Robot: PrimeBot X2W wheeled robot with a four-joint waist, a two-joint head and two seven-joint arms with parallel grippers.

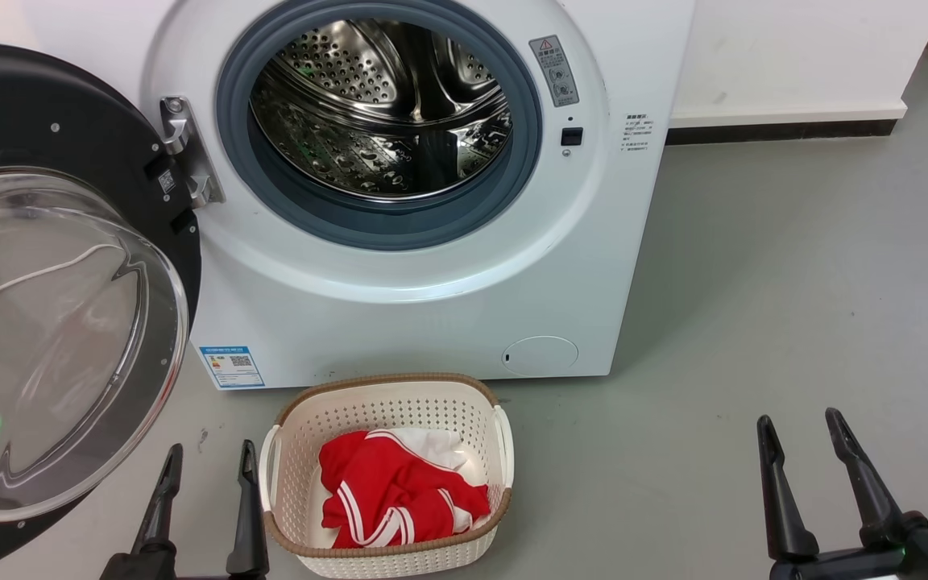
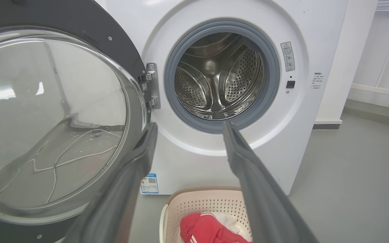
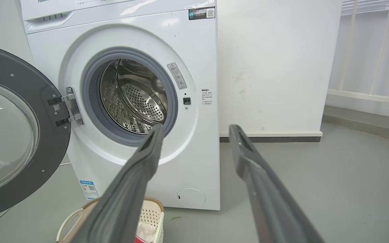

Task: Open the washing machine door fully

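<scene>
At the left side of the washing machine (image 1: 399, 322), the washing machine door (image 1: 25, 105) hangs swung out on its hinge (image 1: 186, 153). Its inner face and bulging glass bowl (image 1: 53, 322) are turned toward the camera, and the steel drum (image 1: 383, 105) is wholly uncovered. Near the bottom edge, the left gripper (image 1: 211, 445) stands just right of the door's lower rim, fingers parted and holding nothing. The right gripper (image 1: 798, 416) sits well apart on the right over bare floor, fingers likewise spread and empty. Between them, at the machine's foot, a cream basket (image 1: 387, 385) holds red and white laundry (image 1: 391, 491).

By my judgement the door is at or close to its limit, so what is left is at most a small finishing push. That falls to the left gripper, being nearest. Lay one finger flat on the black ring's inner face, as far left of the hinge as the arm reaches, and press it away toward the far wall along the door's arc. Avoid the glass, which looks slick and curved. Stop once the hinge resists, and keep the arm clear of the basket.
</scene>
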